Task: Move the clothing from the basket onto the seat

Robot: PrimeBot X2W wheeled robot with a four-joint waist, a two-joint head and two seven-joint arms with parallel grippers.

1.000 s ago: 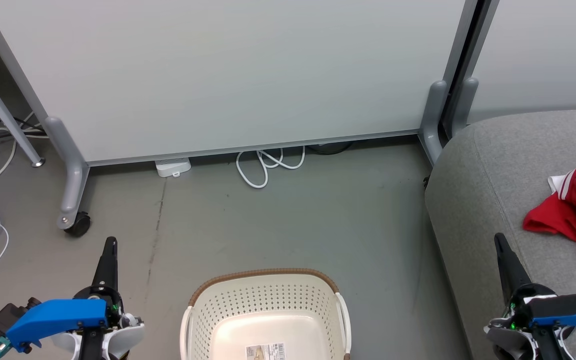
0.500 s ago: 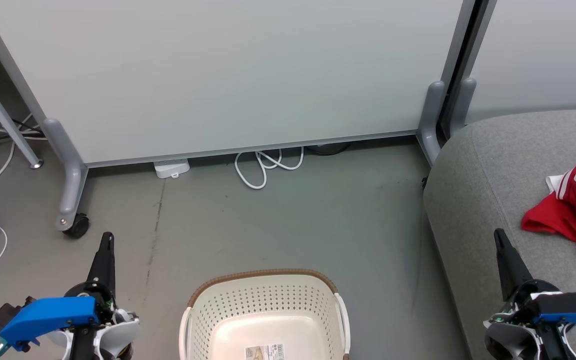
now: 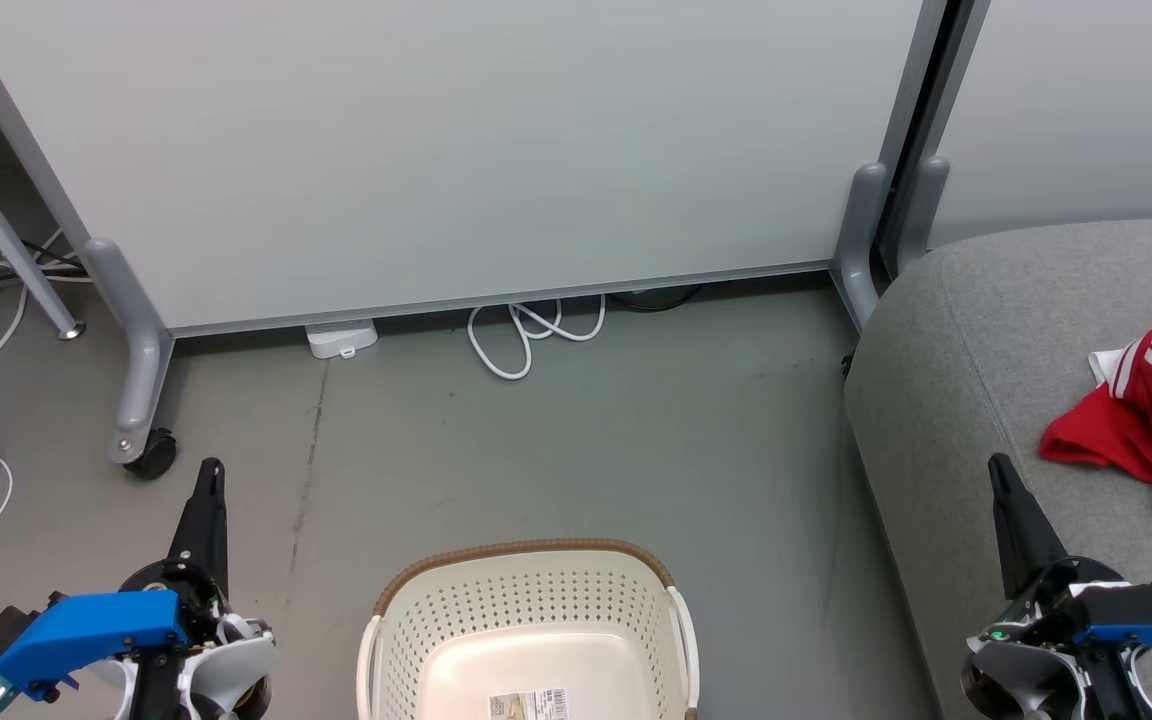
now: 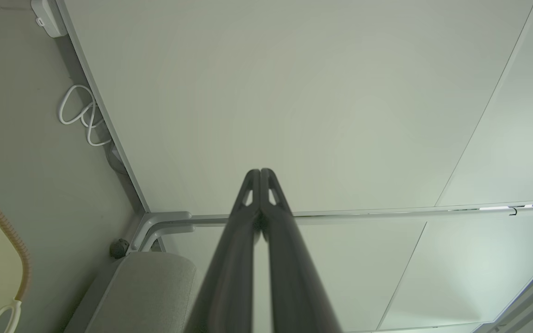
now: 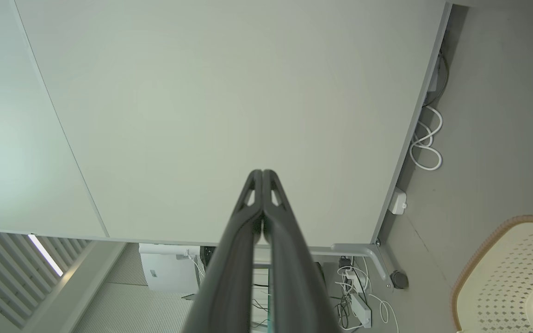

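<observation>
We see a bright, evenly lit scene. The light is soft and seems to fall from overhead, so the white panel [image 3: 456, 150] shows only a gentle grey-green gradient. A thin dark shadow runs under the panel's lower edge, and the other shadows on the floor [image 3: 586, 430] in front of it are faint and soft-edged. The head view is sharp throughout. In both wrist views the panel's straight edges bow towards the corners, and the dark fingers [image 4: 232, 259] look blurred close to the lens. In the right wrist view, a bright strip of light [image 5: 44, 254] glows beyond the panel's edge.

Left gripper [image 3: 209, 470] and right gripper [image 3: 997, 464] closed, apparently empty, pointing forward.
</observation>
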